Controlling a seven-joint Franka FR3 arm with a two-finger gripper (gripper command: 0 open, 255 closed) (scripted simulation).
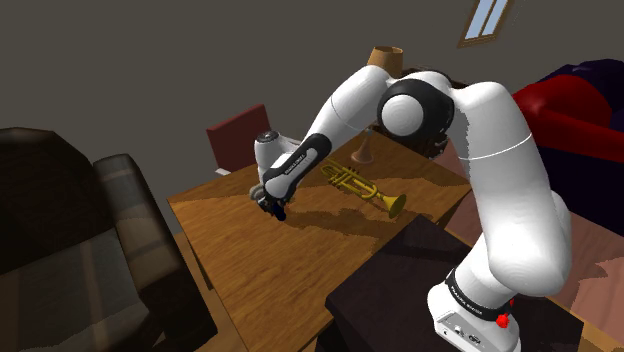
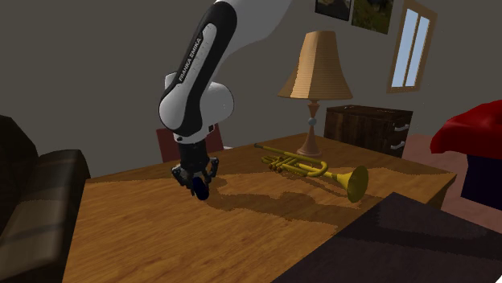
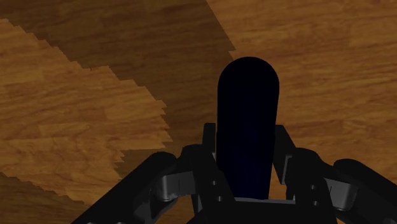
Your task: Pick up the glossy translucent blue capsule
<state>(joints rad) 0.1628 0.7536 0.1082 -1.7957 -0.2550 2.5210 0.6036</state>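
Observation:
A dark blue capsule (image 3: 247, 121) stands out between my black fingers, which clasp it on both sides. In the second exterior view the gripper (image 2: 197, 183) points down over the wooden table (image 2: 161, 233), with the capsule's blue tip (image 2: 200, 191) just above the tabletop. From the shoulder view the gripper (image 1: 272, 205) hangs low over the table's middle, near the left end of the trumpet (image 1: 362, 188). Whether the capsule touches the wood or hovers over it I cannot tell.
A brass trumpet (image 2: 314, 167) lies on the table to the second exterior view's right of the gripper, and a lamp (image 2: 314, 80) stands behind it. A dark armchair (image 1: 70, 240) stands beside the table. My stand (image 1: 420, 300) borders the near edge.

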